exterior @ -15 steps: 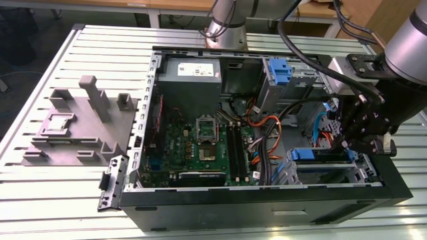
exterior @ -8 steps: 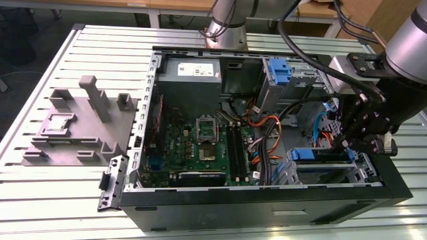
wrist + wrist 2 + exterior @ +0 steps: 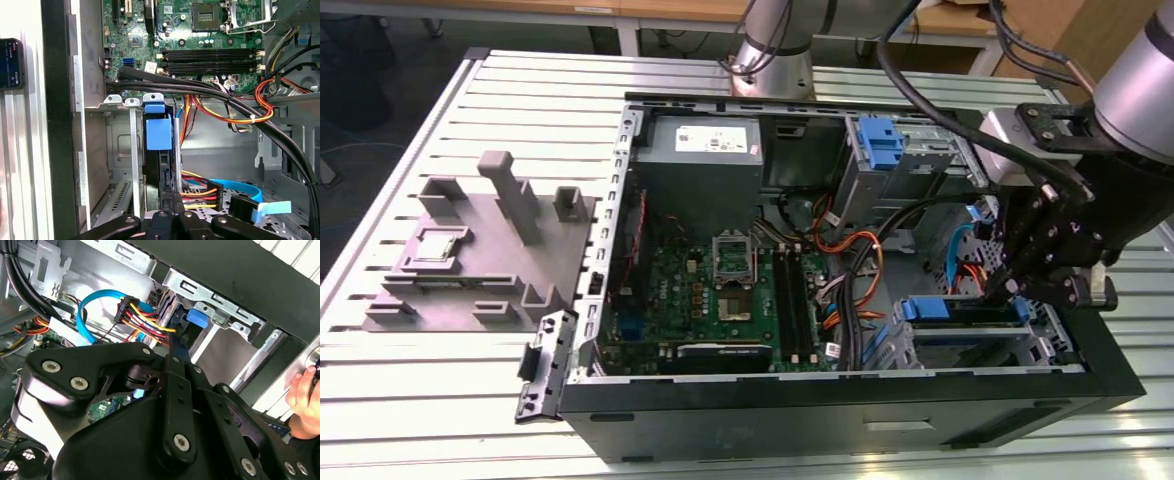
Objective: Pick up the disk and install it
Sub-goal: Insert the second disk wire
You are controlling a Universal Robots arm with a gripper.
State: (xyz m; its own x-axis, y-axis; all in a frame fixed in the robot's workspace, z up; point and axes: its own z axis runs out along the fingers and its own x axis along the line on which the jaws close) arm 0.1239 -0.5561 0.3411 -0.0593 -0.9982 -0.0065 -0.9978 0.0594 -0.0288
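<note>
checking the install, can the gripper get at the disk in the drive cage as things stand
Probably yes. In the exterior view the gripper sits right at the drive cage, at the disk with its blue rails. The cables run beside the bay, not across it. Whether it grips the disk is unclear.

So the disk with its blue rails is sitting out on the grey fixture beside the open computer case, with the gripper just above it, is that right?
Not quite. The disk with its blue rails sits in the drive cage inside the open computer case, not on the grey fixture. The gripper is indeed just above it, as the exterior view shows.
</note>
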